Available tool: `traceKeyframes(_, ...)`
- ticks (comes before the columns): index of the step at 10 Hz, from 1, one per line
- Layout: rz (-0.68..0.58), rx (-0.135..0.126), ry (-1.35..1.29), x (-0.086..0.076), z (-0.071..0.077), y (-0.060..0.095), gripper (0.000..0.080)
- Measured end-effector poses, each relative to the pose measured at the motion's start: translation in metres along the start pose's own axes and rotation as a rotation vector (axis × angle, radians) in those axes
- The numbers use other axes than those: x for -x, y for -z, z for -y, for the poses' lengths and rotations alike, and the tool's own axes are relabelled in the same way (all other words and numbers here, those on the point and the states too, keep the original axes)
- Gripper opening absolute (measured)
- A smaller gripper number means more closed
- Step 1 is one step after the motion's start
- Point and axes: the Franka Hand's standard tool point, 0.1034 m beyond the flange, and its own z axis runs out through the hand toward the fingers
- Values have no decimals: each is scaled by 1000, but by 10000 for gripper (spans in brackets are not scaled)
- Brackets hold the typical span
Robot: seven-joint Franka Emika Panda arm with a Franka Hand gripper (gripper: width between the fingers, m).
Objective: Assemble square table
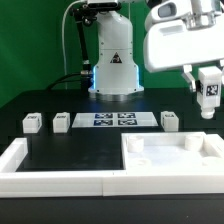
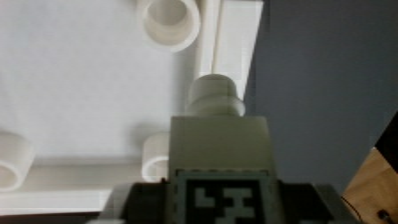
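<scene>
gripper (image 1: 208, 82) clamped on a tagged leg (image 1: 209, 98), up in the air
the leg hangs clear above the square tabletop (image 1: 165, 152), which lies against the border wall (image 1: 60, 180) at the exterior view's right. in the wrist view its peg looks short of the corner socket (image 2: 169, 22); the arm should centre the peg over it, keep the leg upright, and lower straight before any twist.
</scene>
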Motion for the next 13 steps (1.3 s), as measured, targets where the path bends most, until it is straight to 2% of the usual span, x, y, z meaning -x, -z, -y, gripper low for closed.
traceKeyframes(3,-30,-7,21,-33,-3,-17,288)
traceKeyframes(9,-33,-6,42,-36,-4,-19,288)
traceKeyframes(11,-45,-3,45,-54,-10,-25,288)
traceKeyframes(13,-52,7,86,-63,-22,-29,288)
